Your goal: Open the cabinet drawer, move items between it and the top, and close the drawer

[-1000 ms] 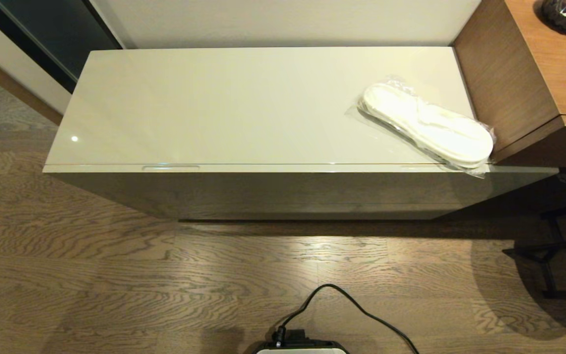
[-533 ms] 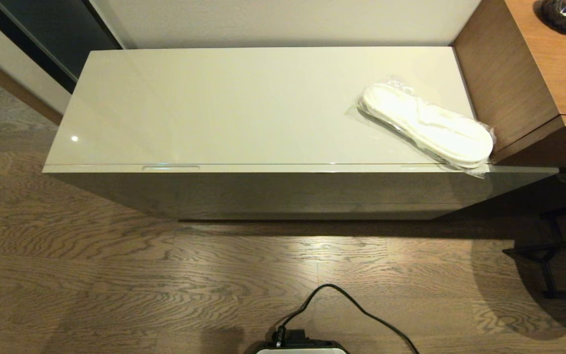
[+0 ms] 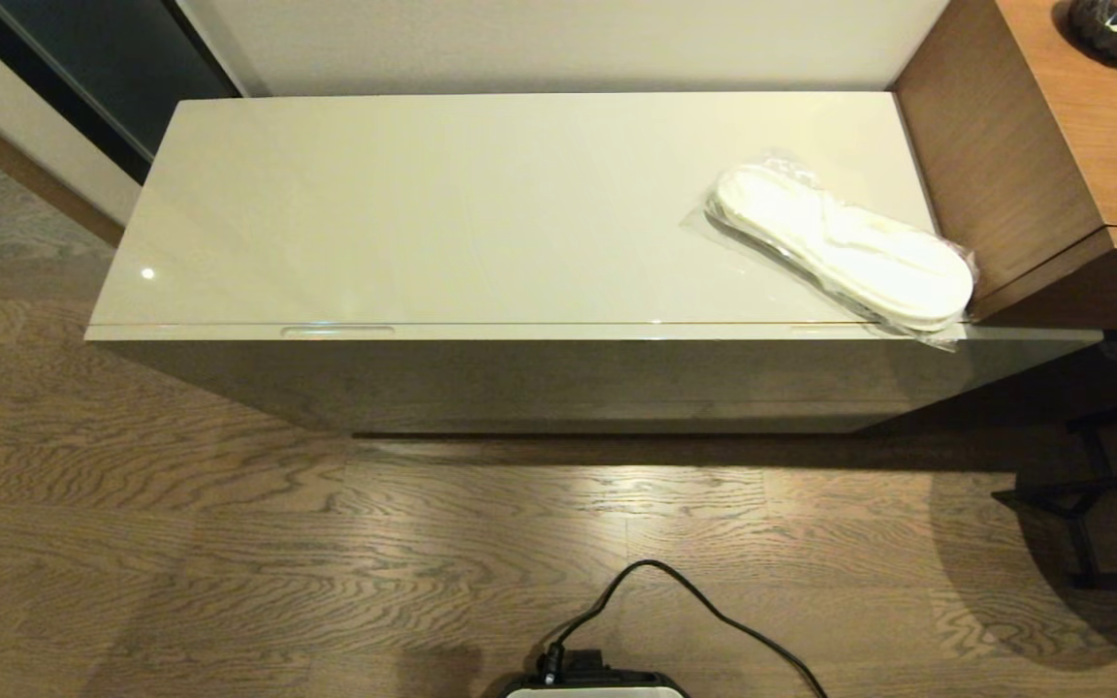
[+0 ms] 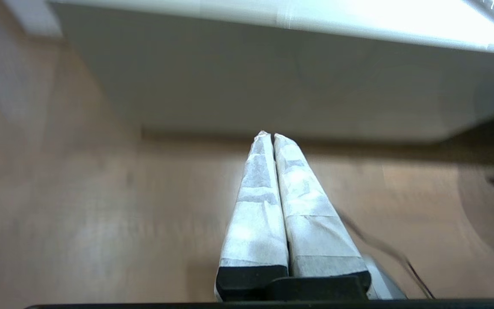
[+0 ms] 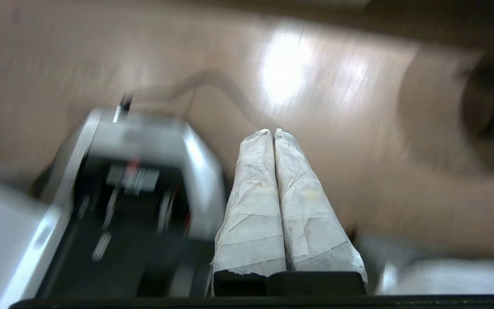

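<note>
While both arms hang low, out of the head view, the cabinet (image 3: pixel 520 378) stands against the wall with its drawer (image 3: pixel 558 333) pushed fully in. Two slot handles sit in the drawer's front edge: one (image 3: pixel 336 331) toward the left, the other (image 3: pixel 825 328) near the right end, partly under clear plastic. On the glossy beige top (image 3: pixel 442 204), the slippers (image 3: pixel 840 245) lie flat in their clear bag at the right end, angled, with one end at the front edge and the bag's corner hanging just past it. They lie just beside the brown wooden unit (image 3: pixel 995 165) that rises at the right. No wrapped bundle is visible.

In its wrist view, the left gripper (image 4: pixel 268 135) points toward the cabinet's front, over the wood floor (image 3: pixel 229 543); its white-wrapped fingers (image 4: pixel 255 206) are pressed together and hold nothing. The right gripper (image 5: pixel 271 131) hangs above the floor near the robot's base (image 5: pixel 144 184), its fingers (image 5: pixel 307 214) likewise closed and empty. A black cable (image 3: pixel 685 591) curls from the base across the floor.
</note>
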